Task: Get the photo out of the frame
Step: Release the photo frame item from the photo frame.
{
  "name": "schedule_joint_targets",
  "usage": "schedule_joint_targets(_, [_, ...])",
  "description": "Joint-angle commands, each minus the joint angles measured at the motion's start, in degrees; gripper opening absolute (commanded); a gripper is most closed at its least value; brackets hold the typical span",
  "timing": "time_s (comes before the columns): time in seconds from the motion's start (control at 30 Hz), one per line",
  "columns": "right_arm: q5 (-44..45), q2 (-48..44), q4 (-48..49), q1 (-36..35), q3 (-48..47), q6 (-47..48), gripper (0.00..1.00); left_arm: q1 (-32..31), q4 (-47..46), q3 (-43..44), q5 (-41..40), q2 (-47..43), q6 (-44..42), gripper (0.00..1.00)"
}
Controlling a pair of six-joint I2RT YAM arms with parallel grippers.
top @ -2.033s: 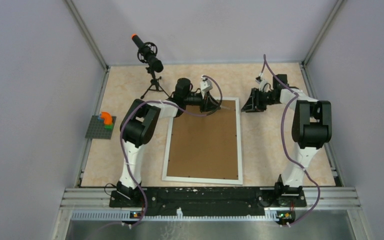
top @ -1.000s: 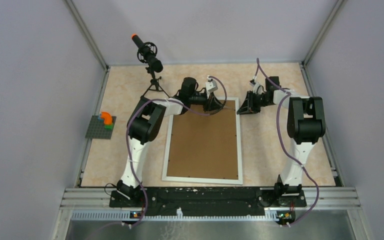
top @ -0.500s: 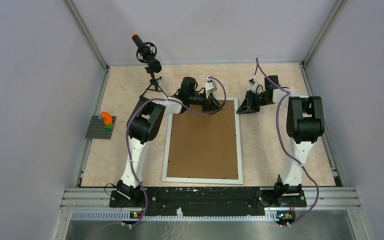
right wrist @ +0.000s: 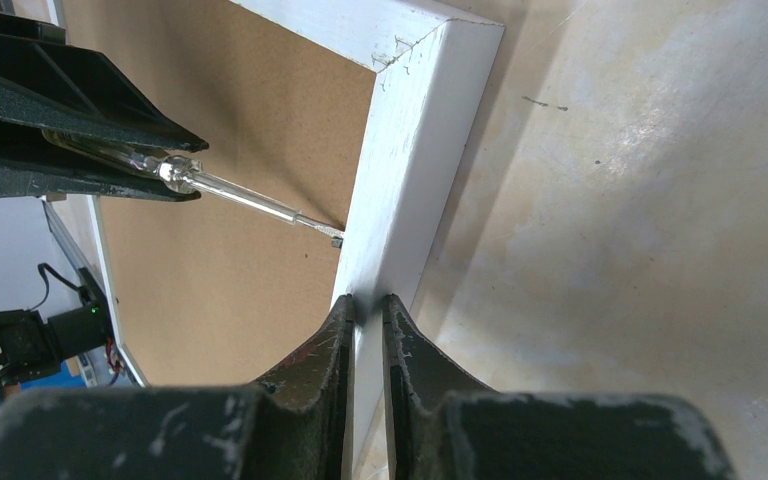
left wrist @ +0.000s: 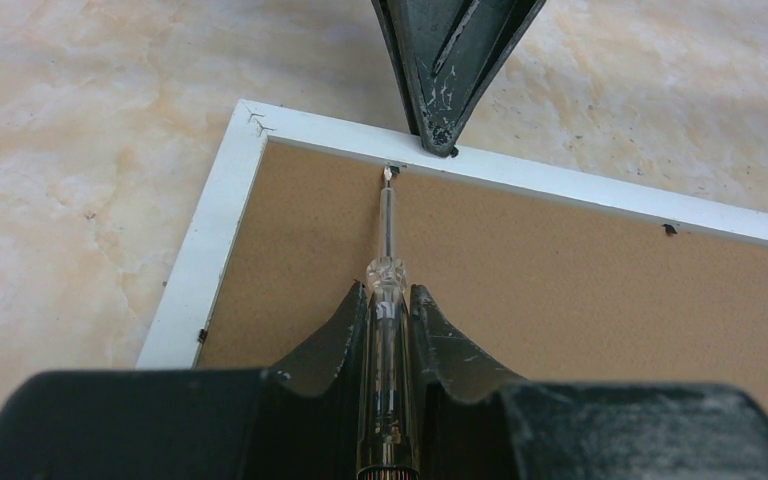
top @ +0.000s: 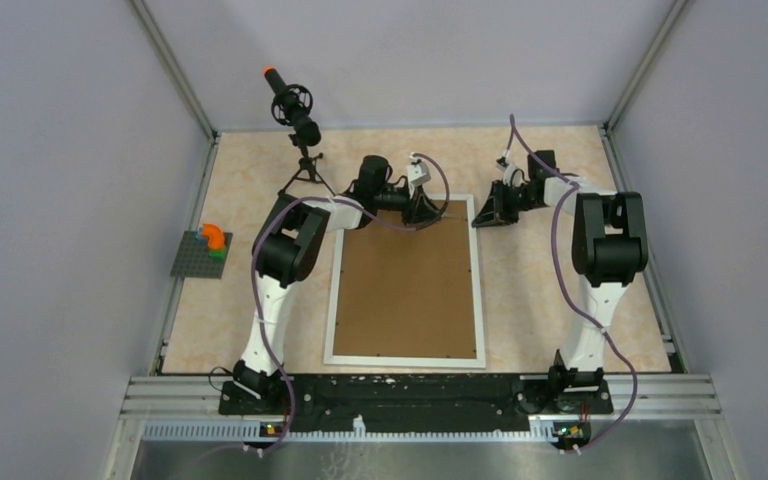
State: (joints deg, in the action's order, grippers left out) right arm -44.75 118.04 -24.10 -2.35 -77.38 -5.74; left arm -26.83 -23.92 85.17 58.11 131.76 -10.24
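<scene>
Left wrist view: left hand (left wrist: 388,300) holds a screwdriver (left wrist: 388,215) at the frame's (left wrist: 218,225) clip (left wrist: 392,167); right hand (left wrist: 438,146), nearly closed, pins the frame. Probably next: pry the clip.

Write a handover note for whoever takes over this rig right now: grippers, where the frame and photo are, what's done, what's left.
Left gripper: shut on a screwdriver, tip at a small clip on the frame's right edge.
Right gripper: nearly closed, empty, tips on the frame's white right border.
Frame lies face down on the table, brown backing board up; photo not visible.
Done: nothing out yet, board in place.
Left: free the clips, lift the board, take out the photo.
</scene>
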Motion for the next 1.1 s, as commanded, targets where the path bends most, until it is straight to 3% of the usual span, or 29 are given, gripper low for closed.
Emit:
schedule_joint_targets(0.0, [4.15,2.82,0.49,-1.61,-0.31,2.16,0.08,-0.47,3.74,0.89,1.81,-1.69,-3.34,0.00])
schedule_joint_targets(0.13, [3.98,2.72,0.74,-1.69,-0.11,1.98,0.08,-2.10,7.54,1.28,1.63,-2.10,-8.19,0.00])
schedule_joint_targets(0.47, [3.53,2.54,1.90,-3.13,1.11,1.34,0.04,-4.45,10.17,5.13,-1.98,-2.47,-8.22,0.00])
schedule_joint_targets(1.07, [3.17,2.81,3.26,-3.35,1.79,0.49,0.02,-12.57,8.26,7.83,4.14,-5.11,-6.39,0.00])
